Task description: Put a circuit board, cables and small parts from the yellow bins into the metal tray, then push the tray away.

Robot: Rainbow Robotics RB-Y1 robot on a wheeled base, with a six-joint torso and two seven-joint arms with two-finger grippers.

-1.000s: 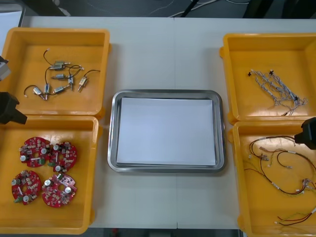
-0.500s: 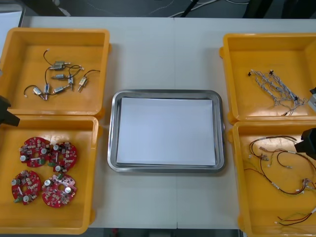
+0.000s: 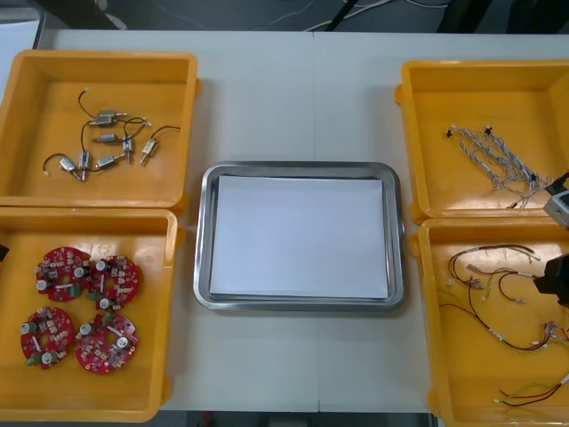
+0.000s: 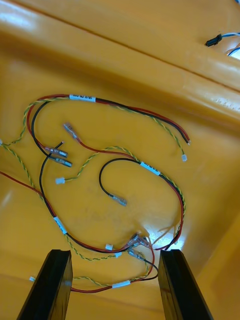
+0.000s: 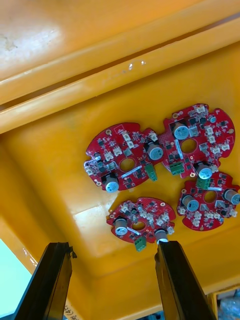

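Several round red circuit boards [image 3: 80, 307] lie in the near left yellow bin [image 3: 89, 405]. My left gripper [image 5: 114, 282] hangs open above that bin, and the boards [image 5: 160, 170] lie just beyond its fingertips. Red-and-yellow and black cables [image 3: 498, 302] are tangled in the near right yellow bin [image 3: 462, 391]. Over them my right gripper [image 4: 116, 287] stands open, holding nothing, with the cables [image 4: 110, 180] spread past its fingers. The right arm [image 3: 556, 280] shows at the table's right edge. The metal tray [image 3: 300, 169], white inside, sits in the middle.
Small metal parts [image 3: 107, 142] with black leads lie in the far left bin [image 3: 98, 60]. Twisted blue and white cables [image 3: 498, 160] lie in the far right bin [image 3: 480, 67]. Bare table [image 3: 298, 98] stretches beyond the tray.
The left arm has slid out past the front view's left edge. My right arm has shifted toward the near side, over the near right bin.
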